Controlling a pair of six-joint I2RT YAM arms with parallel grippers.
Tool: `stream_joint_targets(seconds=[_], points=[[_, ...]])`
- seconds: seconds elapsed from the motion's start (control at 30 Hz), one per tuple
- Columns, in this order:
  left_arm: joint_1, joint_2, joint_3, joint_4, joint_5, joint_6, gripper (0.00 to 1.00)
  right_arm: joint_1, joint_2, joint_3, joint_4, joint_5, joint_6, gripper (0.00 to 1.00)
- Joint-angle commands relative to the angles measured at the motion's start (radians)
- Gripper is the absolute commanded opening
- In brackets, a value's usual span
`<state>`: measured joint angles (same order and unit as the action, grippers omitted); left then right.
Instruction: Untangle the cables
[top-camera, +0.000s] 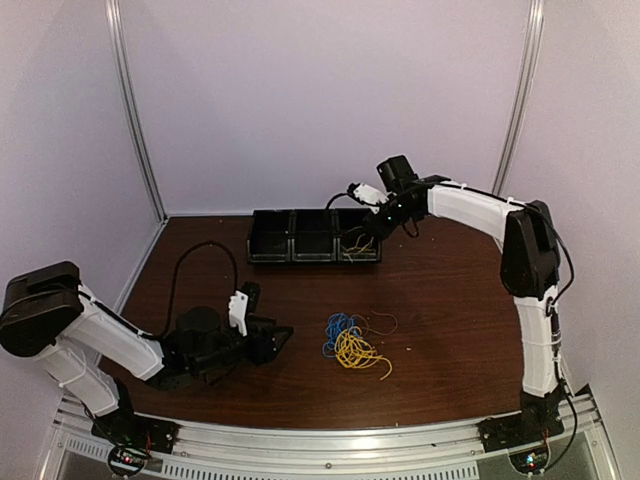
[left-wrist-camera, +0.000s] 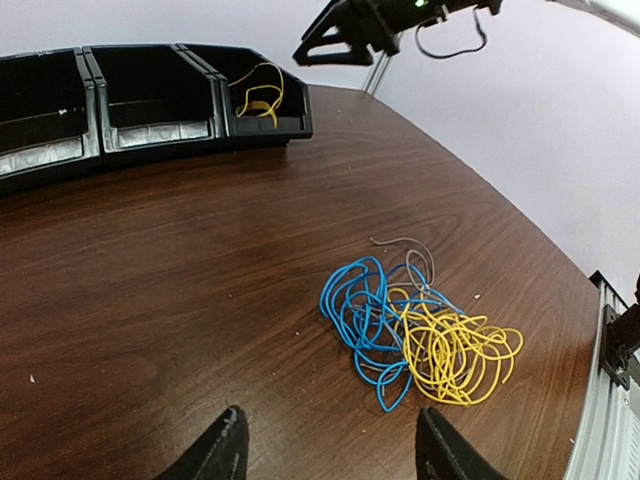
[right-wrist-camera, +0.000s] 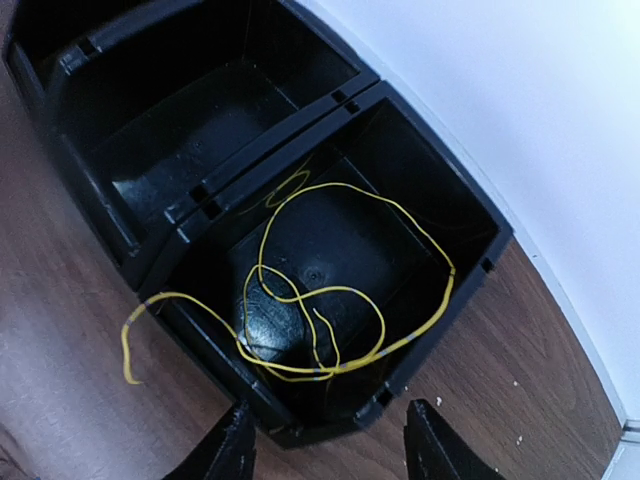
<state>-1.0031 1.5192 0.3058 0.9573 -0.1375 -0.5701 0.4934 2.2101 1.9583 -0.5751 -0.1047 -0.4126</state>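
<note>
Left gripper (top-camera: 278, 338) is low over the desk (top-camera: 450, 290), in toward the near left corner, jaws spread wide and nothing between them. Just ahead of it, around the middle of the near edge, lies the tangle of cables (left-wrist-camera: 420, 335). There's a blue cable (left-wrist-camera: 358, 305) in loose loops on the side toward the left edge, and a yellow cable (left-wrist-camera: 465, 355) coiled on the side toward the right edge. The two overlap and thread through each other where they meet. A thin brown wire (left-wrist-camera: 425, 250) curls off the far side of the heap, running into the blue loops. The left gripper sits short of the tangle, not touching it.

Over at the far edge, a row of three black bins (top-camera: 290, 256) stands side by side. Right gripper (right-wrist-camera: 325, 455) hovers above the rightmost bin, jaws wide apart and empty. Inside that bin a second yellow wire (right-wrist-camera: 310, 368) sprawls in big loose loops across the floor. One end hangs over the bin's near wall, outside it.
</note>
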Motion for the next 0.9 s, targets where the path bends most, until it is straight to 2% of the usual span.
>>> stream_joint_targets(seconds=[0.0, 0.1, 0.27, 0.37, 0.87], points=[[0.005, 0.036, 0.049, 0.054, 0.026, 0.017, 0.58, -0.012, -0.120, -0.059, -0.011, -0.054, 0.012, 0.54], [0.004, 0.057, 0.073, 0.049, 0.040, 0.022, 0.58, -0.015, -0.127, -0.069, -0.049, -0.114, -0.020, 0.54], [0.004, 0.063, 0.086, 0.045, 0.048, 0.021, 0.58, -0.002, -0.098, -0.095, -0.135, -0.259, -0.101, 0.46], [0.005, 0.054, 0.081, 0.038, 0.048, 0.017, 0.58, 0.016, -0.058, -0.093, -0.162, -0.269, -0.107, 0.43], [0.005, 0.022, 0.066, 0.012, 0.030, 0.015, 0.58, 0.045, 0.106, 0.028, -0.082, -0.253, -0.037, 0.48]])
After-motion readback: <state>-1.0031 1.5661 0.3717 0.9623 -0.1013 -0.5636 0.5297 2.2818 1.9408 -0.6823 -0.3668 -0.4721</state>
